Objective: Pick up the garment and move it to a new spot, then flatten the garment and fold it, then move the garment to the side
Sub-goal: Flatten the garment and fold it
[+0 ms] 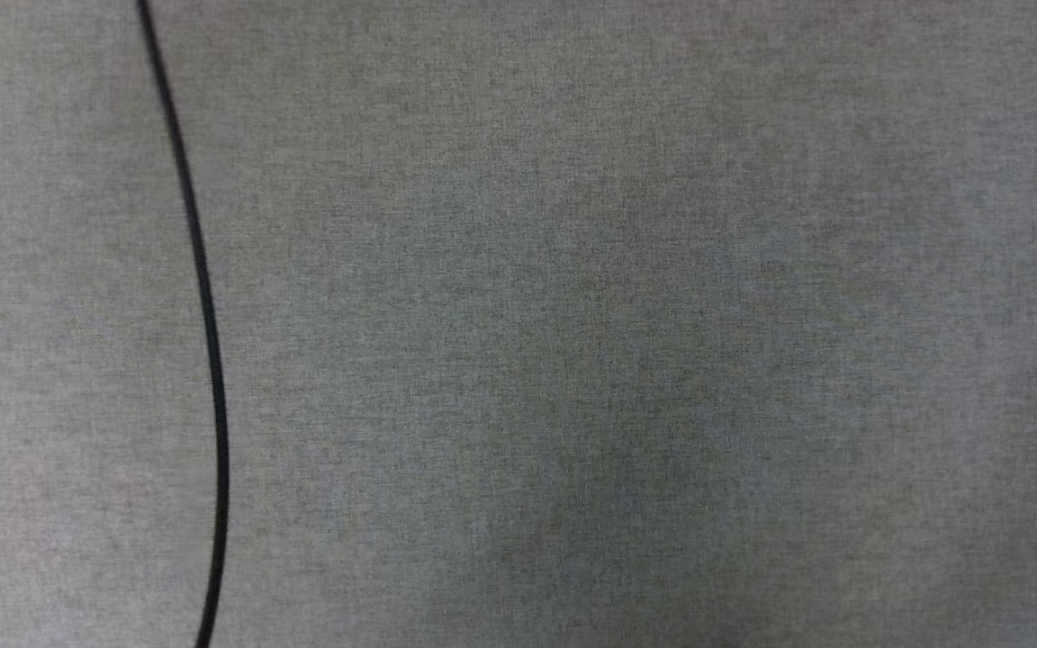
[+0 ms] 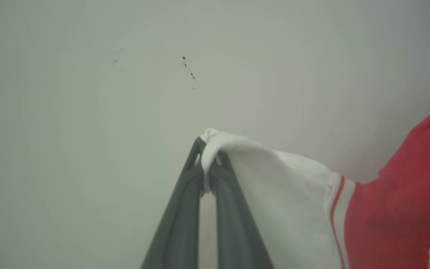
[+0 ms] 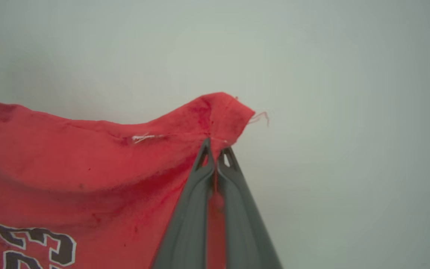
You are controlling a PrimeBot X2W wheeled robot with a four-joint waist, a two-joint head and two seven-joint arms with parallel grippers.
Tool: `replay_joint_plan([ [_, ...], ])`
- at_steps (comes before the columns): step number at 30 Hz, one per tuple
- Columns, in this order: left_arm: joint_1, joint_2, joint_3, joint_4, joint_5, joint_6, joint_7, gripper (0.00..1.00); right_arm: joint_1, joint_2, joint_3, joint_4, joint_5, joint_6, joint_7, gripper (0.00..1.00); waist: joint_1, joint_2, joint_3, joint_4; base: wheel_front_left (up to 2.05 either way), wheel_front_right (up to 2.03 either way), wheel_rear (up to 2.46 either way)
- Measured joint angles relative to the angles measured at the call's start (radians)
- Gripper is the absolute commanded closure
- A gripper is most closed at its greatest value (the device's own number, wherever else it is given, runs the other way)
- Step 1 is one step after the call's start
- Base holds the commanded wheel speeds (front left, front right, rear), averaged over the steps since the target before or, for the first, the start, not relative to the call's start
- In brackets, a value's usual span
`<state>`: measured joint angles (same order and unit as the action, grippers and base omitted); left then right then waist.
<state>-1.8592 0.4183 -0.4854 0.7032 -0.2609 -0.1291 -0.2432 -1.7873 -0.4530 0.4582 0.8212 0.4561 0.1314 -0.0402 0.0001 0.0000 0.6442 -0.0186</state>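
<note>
The left gripper (image 2: 209, 155) is pinched on a soft white sleeve fold of the garment (image 2: 398, 213), red jersey spreading to its right. The right gripper (image 3: 217, 150) clamps a frayed red hem corner, lettered cloth sagging to its left.

Right tool (image 3: 215, 149) pinching red garment (image 3: 88, 164) corner
</note>
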Motion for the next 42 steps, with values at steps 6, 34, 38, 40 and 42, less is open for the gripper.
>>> replay_joint_plan([
  [6, 0.128, -0.001, -0.009, 0.007, -0.035, 0.000, -0.016, 1.00, 0.097, 0.009, 0.071, 0.045, 0.071, 0.000, -0.059, 1.00, 0.0000, 0.0000, -0.008, 0.004, 0.00, 0.00, 0.00],
  [34, 1.395, 0.138, 0.018, -0.661, -0.164, 0.269, 0.010, 1.00, 0.931, -0.168, 0.333, -0.255, 0.390, 0.000, -0.160, 1.00, -0.0003, 0.0000, -0.365, 0.028, 0.00, 0.00, 0.00],
  [38, 1.545, 0.140, 0.004, -0.686, -0.195, 0.298, 0.010, 1.00, 1.061, -0.185, 0.329, -0.284, 0.420, 0.000, -0.152, 1.00, -0.0004, 0.0000, -0.425, 0.029, 0.00, 0.00, 0.00],
  [40, 1.607, 0.139, -0.008, -0.687, -0.206, 0.307, 0.011, 1.00, 1.122, -0.195, 0.317, -0.294, 0.435, 0.000, -0.151, 1.00, -0.0004, 0.0000, -0.453, 0.031, 0.00, 0.00, 0.00],
  [42, 1.655, 0.136, -0.022, -0.689, -0.219, 0.313, 0.012, 1.00, 1.177, -0.203, 0.301, -0.302, 0.443, 0.000, -0.153, 1.00, -0.0005, 0.0000, -0.480, 0.032, 0.00, 0.00, 0.00],
])
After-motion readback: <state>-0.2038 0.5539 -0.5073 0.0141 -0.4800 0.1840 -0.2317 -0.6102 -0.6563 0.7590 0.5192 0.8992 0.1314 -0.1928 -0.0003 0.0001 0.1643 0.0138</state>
